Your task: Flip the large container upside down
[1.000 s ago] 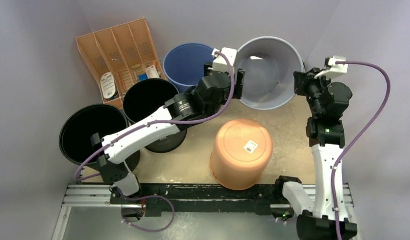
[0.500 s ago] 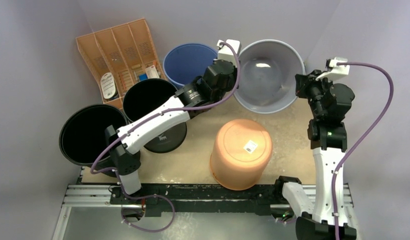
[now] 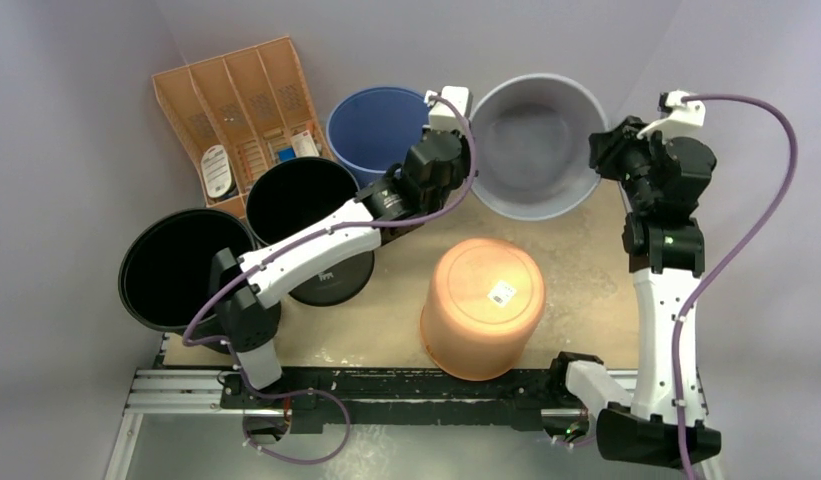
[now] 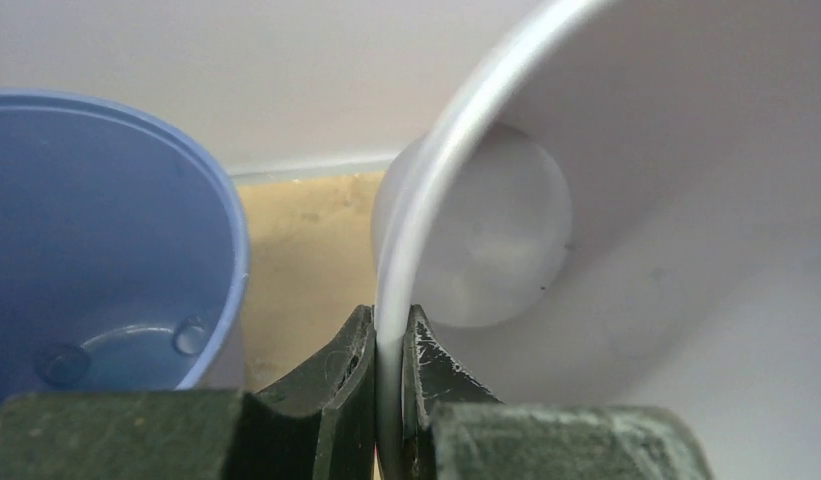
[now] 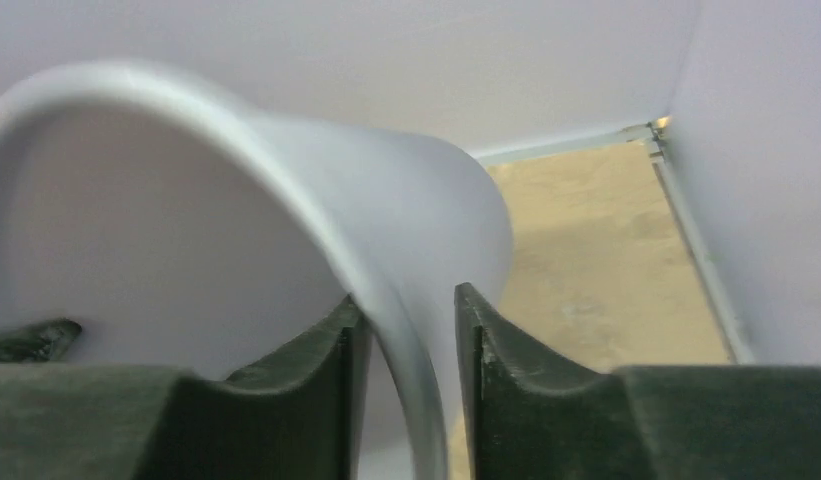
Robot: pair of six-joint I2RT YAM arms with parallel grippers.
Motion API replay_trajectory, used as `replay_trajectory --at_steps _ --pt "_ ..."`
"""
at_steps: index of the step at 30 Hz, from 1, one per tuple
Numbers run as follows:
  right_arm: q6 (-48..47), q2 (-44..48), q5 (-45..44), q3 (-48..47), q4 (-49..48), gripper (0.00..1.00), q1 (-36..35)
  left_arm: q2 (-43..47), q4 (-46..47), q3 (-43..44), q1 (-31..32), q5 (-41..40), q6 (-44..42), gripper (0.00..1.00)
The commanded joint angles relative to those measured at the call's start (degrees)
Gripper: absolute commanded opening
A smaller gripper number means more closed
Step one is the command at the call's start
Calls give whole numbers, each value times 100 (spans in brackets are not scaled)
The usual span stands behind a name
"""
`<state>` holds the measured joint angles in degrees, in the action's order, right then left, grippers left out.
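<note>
Top view, task item: grey container (image 3: 534,150) is held up above far right of table (image 3: 586,250), by back wall, mouth up, not turned over.
Top view, L arm: left gripper (image 3: 469,152) at container's left rim, between it & blue bucket (image 3: 378,125).
Top view, R arm: right gripper (image 3: 598,158) at container's right rim, opposite the L one.
Top view, other: orange bucket (image 3: 483,305) stands bottom-up near table centre, label on its base; 2 black buckets (image 3: 176,265) on left; orange divider tray (image 3: 241,110) in far-left corner.
L wrist view, grip: left gripper (image 4: 389,395) fingers (image 4: 351,370) pressed together on the thin rim of grey container (image 4: 626,230), one inside, one outside; no gap seen.
L wrist view, surroundings: blue bucket (image 4: 106,240) just left of container, strip of table between.
R wrist view, grip: right gripper (image 5: 406,390) straddles rim of grey container (image 5: 186,230); jaws spread a bit, inner finger (image 5: 316,360) against wall, clear gap on the outer side, so not pinching.
R wrist view, surroundings: table (image 5: 596,260) & corner of side wall to the right.
</note>
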<state>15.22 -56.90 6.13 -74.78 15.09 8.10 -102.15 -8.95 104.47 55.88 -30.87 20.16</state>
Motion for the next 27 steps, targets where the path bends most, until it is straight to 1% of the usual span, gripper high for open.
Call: replay_trajectory --at_steps 1,2,3,4,6,9,12,15,18,20,22,24,27 --pt "833 -221 376 -640 -128 58 -36 637 2030 -895 370 -562 -947 0" --pt "878 -323 473 -782 -6 68 -36 635 2232 -970 413 -813 -1168 0" --pt "946 -391 572 -932 145 75 -36 647 2554 -1134 479 -1100 -1368 0" --pt "1001 -445 675 -1095 286 79 -36 678 3014 -1368 545 -1332 -1551 0" --pt "1067 -466 759 -1369 533 85 -36 676 3918 -1704 640 -1498 -1892 0" --pt "1200 -269 744 -1612 737 90 -36 241 4614 -1601 825 -2145 -2557 0" --pt "1598 13 838 -1703 770 91 -36 -224 5427 -1501 1025 -2516 -3345 0" --pt "2391 340 1054 -1333 396 91 -36 -584 5798 -1291 1118 -2586 -3822 0" --pt "3390 543 1520 -596 -264 91 -32 -781 5945 -1081 1144 -2618 -3943 0" --pt "3807 507 1770 -279 -615 91 -36 -870 6054 -987 1145 -2679 -4018 0" --pt "4269 434 2201 10 -982 91 -33 -937 6190 -913 1151 -2735 -4139 0" --pt "4600 346 2392 94 -993 91 -36 -985 6325 -844 1162 -2822 -4260 0" --pt "4947 328 2109 238 -758 91 -36 -893 6488 -910 1162 -2867 -4262 0"
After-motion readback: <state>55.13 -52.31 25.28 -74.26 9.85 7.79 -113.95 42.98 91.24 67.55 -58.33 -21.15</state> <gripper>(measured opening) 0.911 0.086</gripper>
